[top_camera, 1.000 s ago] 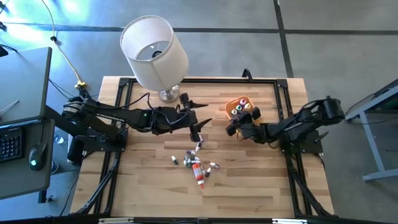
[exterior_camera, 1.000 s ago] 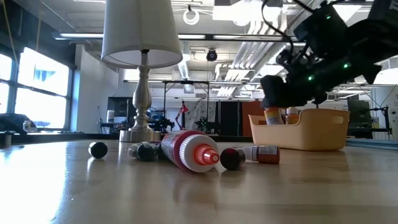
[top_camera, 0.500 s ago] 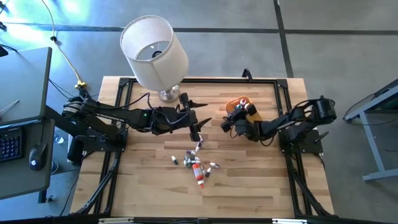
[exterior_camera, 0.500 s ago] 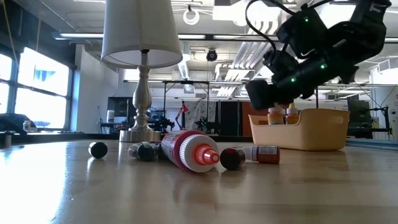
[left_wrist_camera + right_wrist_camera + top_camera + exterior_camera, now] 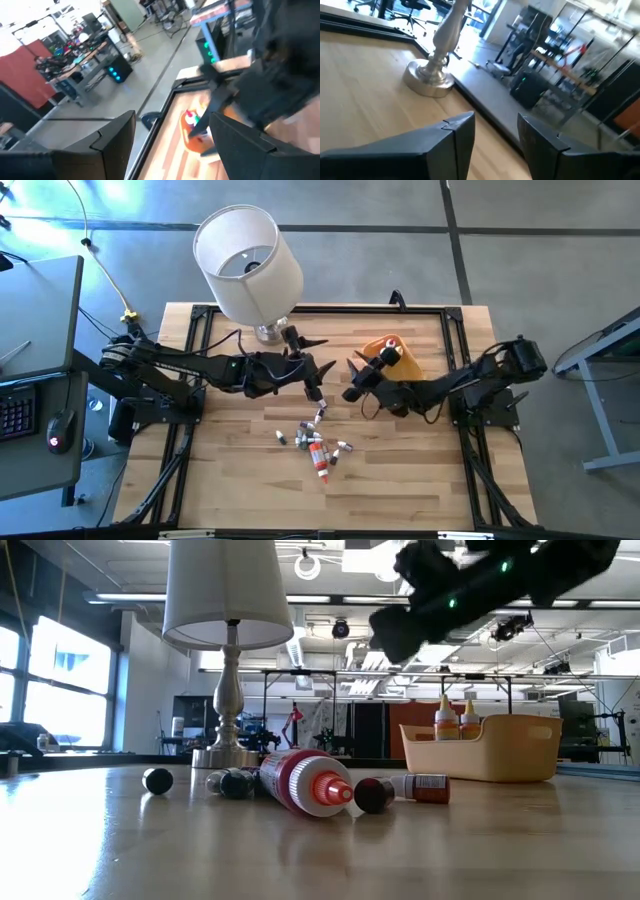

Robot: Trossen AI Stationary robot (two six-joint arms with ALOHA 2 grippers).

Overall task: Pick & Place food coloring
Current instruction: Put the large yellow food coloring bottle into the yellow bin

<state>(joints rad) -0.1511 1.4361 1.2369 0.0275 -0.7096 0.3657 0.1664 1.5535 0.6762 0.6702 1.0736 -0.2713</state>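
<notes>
On the wooden table [image 5: 400,480], bottles [image 5: 318,442] lie scattered beside a lamp [image 5: 250,265]; several stand in the bowl [image 5: 500,748]. Both tools, left [image 5: 318,380] and right [image 5: 355,380], hover apart, empty. Workshop behind.

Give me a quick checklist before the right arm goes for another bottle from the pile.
1. Right gripper empty, fingers apart: ok.
2. Right gripper clear of the orange bowl: ok.
3. Bottles in the bowl standing upright: ok.
4. Loose food coloring bottles on the table, unobstructed from above: ok.
5. Left gripper open, hovering high above the table near the right arm's path: not ok.
6. Lamp clear of the pile: ok.
</notes>
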